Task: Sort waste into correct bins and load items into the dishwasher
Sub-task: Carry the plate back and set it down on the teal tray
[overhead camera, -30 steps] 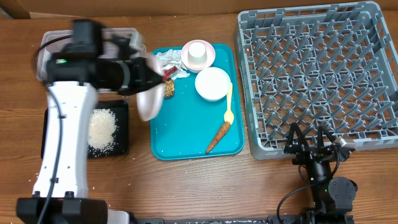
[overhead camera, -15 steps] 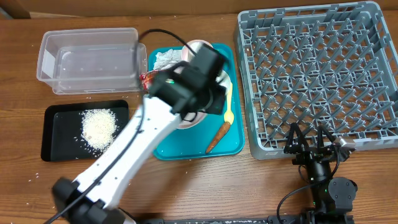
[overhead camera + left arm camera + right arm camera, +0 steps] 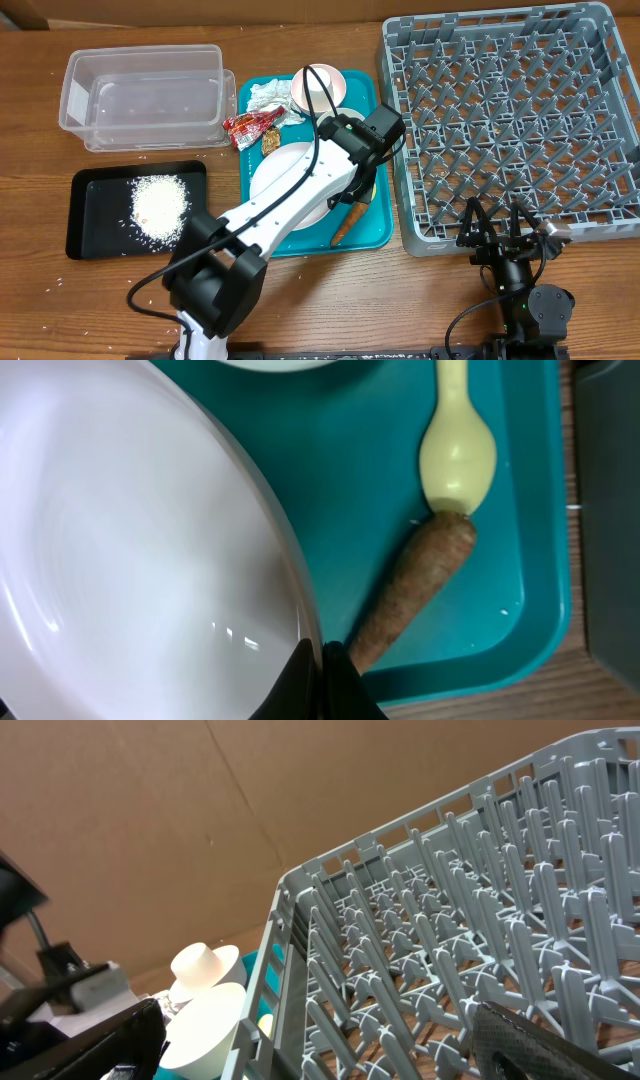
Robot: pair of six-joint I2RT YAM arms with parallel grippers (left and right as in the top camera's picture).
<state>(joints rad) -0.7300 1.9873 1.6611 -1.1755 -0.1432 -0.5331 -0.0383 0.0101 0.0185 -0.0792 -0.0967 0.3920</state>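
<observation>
Over the middle of the tabletop (image 3: pixel 400 300), the left jaws were pinched shut on the 4 o'clock rim of the white plate (image 3: pixel 275 165), which lay above the teal tray (image 3: pixel 300 245); whether it rested there or hung clear could not be told. Just beside that rim, toward 3 o'clock, lay the carrot (image 3: pixel 415 595), its thick end touching the bowl of the yellow spoon (image 3: pixel 458 450). At the tray's 12 o'clock end a small white cup (image 3: pixel 318 85) stood on the pink dish (image 3: pixel 338 95), with the crumpled napkin (image 3: pixel 268 97), the red wrapper (image 3: pixel 250 125) and the brown lump (image 3: pixel 271 142) near 11 o'clock. The clear tub (image 3: pixel 145 50) sat at 10 o'clock on the tabletop, and the black tray (image 3: pixel 100 235), at 8 o'clock, held a heap of rice (image 3: pixel 160 205). The grey dish rack (image 3: pixel 510 120) filled the 2 to 3 o'clock side. At 5 o'clock, just beside the rack's near edge, the right jaws stood spread wide, holding nothing.
</observation>
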